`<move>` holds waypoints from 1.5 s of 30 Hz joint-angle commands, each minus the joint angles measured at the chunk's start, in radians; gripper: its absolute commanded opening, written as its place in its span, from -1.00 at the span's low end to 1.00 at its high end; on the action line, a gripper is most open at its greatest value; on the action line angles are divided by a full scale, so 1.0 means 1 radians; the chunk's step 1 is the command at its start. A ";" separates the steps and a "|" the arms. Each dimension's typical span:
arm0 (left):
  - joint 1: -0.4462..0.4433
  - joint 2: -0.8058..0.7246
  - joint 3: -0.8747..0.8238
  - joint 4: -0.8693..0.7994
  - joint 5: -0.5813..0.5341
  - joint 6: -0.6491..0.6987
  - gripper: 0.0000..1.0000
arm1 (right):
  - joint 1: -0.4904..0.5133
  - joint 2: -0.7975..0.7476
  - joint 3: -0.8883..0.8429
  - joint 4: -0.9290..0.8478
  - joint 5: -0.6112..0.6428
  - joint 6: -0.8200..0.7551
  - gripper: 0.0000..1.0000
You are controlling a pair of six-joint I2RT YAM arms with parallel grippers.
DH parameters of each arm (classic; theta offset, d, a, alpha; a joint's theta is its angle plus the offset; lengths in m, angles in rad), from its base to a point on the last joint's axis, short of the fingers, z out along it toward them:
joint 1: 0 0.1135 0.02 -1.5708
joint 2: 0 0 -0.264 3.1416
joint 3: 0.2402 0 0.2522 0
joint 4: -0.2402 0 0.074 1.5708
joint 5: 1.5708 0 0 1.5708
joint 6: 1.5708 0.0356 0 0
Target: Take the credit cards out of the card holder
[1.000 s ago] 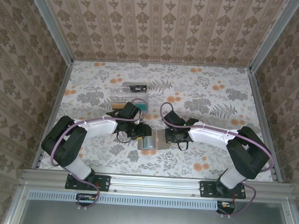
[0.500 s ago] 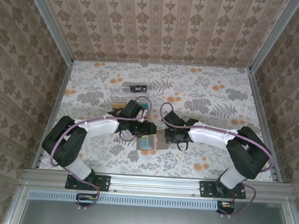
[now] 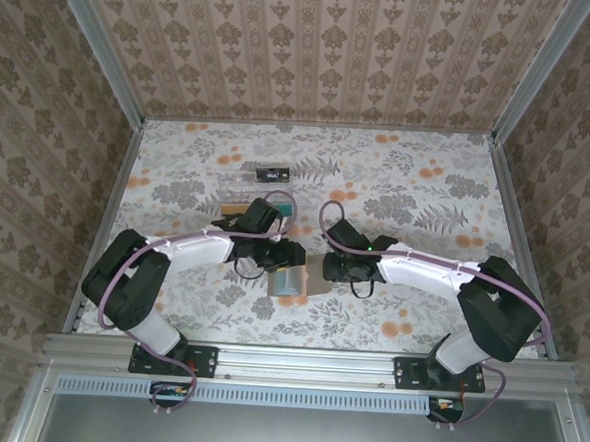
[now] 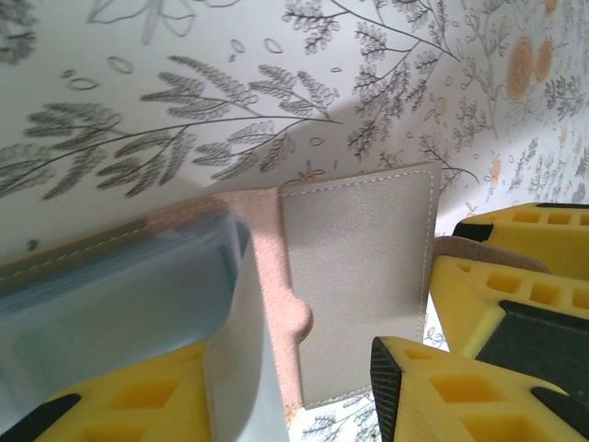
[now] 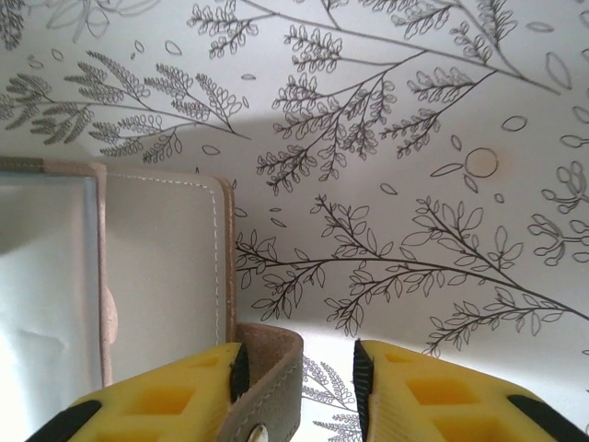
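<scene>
The card holder [image 3: 293,279] lies open on the flowered table between my two grippers. In the left wrist view its taupe panel [image 4: 359,276] lies flat, and a pale grey-blue flap [image 4: 235,359] stands up against one finger of my left gripper [image 4: 276,387]. The other finger stands well clear, so the jaws are open. In the right wrist view the holder [image 5: 161,267] is at the left. Its snap strap [image 5: 271,387] leans on one finger of my right gripper [image 5: 299,364], which is open. The credit cards are hidden.
A clear plastic tray [image 3: 257,179] with small items stands behind the left gripper, with a tan piece [image 3: 234,208] at its near edge. Metal rails border the table's sides. The flowered cloth stretches bare to the right of the right gripper [image 3: 337,269].
My right gripper's jaws have opened off the holder's strap, and that arm has shifted slightly. The left gripper and the holder have hardly moved.
</scene>
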 commanded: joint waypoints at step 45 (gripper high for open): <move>-0.019 -0.047 -0.046 0.038 0.042 -0.008 0.08 | 0.037 0.089 -0.009 0.018 0.001 0.014 -0.68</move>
